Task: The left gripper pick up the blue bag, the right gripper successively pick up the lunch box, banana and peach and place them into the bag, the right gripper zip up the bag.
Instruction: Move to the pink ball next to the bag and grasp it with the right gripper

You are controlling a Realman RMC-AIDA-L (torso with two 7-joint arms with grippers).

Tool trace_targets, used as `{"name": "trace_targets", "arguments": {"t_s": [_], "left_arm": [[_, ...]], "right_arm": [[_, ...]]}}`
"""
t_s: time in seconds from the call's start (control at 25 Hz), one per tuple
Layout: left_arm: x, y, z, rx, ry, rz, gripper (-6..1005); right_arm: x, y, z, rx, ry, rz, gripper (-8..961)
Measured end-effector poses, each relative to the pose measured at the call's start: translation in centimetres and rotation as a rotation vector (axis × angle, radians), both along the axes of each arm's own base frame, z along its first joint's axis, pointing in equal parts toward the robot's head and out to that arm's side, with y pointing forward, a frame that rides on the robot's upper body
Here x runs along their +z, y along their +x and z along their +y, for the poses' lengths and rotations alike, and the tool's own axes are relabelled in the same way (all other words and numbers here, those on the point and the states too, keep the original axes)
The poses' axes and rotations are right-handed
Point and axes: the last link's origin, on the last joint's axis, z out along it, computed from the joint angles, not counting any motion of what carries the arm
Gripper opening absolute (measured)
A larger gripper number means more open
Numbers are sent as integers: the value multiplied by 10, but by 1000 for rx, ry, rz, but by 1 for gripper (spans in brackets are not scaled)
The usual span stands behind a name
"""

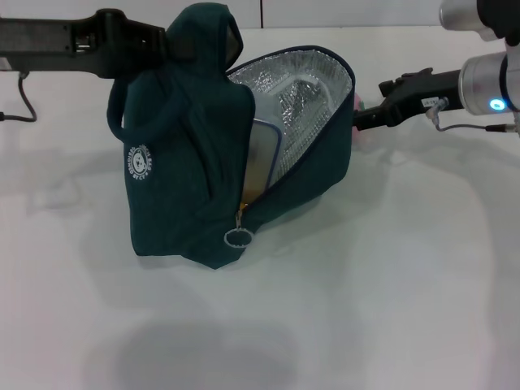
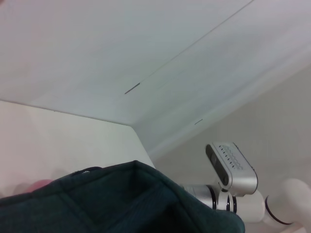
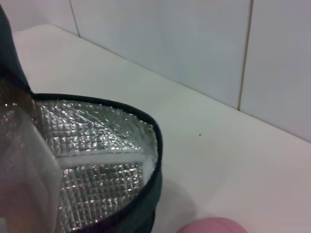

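The blue bag [image 1: 179,187] stands on the white table, its top pulled up by the fabric of its upper edge. My left gripper [image 1: 175,45] is shut on that edge at the upper left, its tips buried in fabric. The bag's mouth gapes to the right and shows silver lining [image 1: 309,89]. The lunch box [image 1: 262,158] stands on edge inside; it also shows in the right wrist view [image 3: 24,165]. My right gripper [image 1: 363,118] is just behind the bag's right rim, at the pink peach [image 1: 358,101], which shows low in the right wrist view [image 3: 214,225]. I cannot make out the banana.
The zipper's ring pull [image 1: 236,237] hangs at the bag's front, low at the open seam. The white table [image 1: 390,309] stretches in front and to the right. A tiled wall [image 3: 194,48] stands behind. The right arm [image 2: 233,174] shows past the bag fabric [image 2: 121,204].
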Motion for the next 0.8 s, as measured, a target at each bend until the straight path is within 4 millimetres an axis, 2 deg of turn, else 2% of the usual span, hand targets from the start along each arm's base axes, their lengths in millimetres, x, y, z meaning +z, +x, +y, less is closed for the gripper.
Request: {"name": "trace_targets", "arguments": {"t_s": [0.4,0.8], "left_arm": [[-1,1,1,0,3,-2,38],[-1,2,2,0,7,-3,37]], "right_arm": [[-13,3,-4,14,-8,6,867],[-17,3,-1,22,24,-14,867]]}}
